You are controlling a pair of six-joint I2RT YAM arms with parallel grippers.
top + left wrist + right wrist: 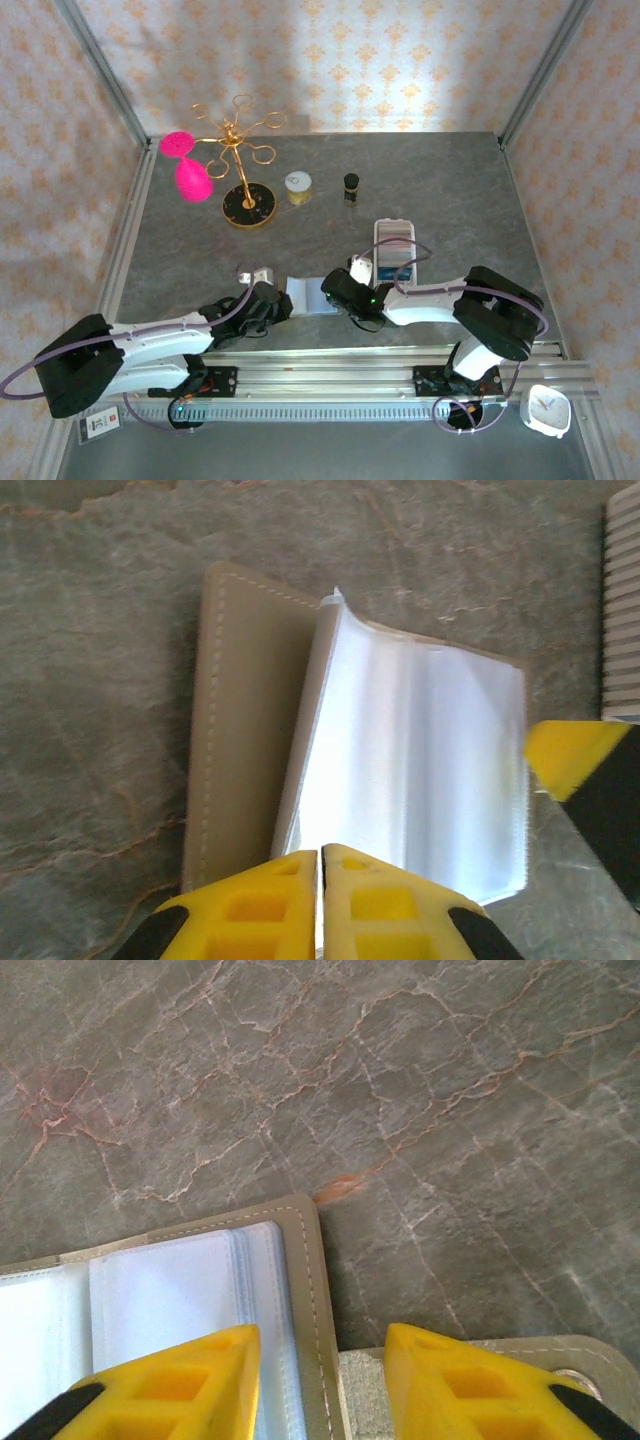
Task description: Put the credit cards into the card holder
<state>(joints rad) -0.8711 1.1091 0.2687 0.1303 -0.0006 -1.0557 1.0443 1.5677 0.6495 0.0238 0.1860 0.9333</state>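
The card holder (309, 296) lies open on the table near the front edge, with a tan cover (245, 710) and clear sleeves (420, 770). My left gripper (320, 858) is shut at the sleeves' near edge, and one sleeve seems pinched and lifted. From the right, my right gripper (320, 1345) is open, one finger over the sleeves (180, 1300), the other over the snap tab (560, 1355). Its fingertip (585, 775) also shows in the left wrist view. The credit cards (400, 262), pale blue, lie behind the right gripper in a white tray (393, 232).
At the back left stands a gold jewellery stand (243, 170) with pink pieces (190, 175). A small gold tin (298, 187) and a dark little bottle (351, 185) sit mid-back. A white clock (547, 410) lies past the front rail. The tray's ribbed edge (622, 600) is close to the holder.
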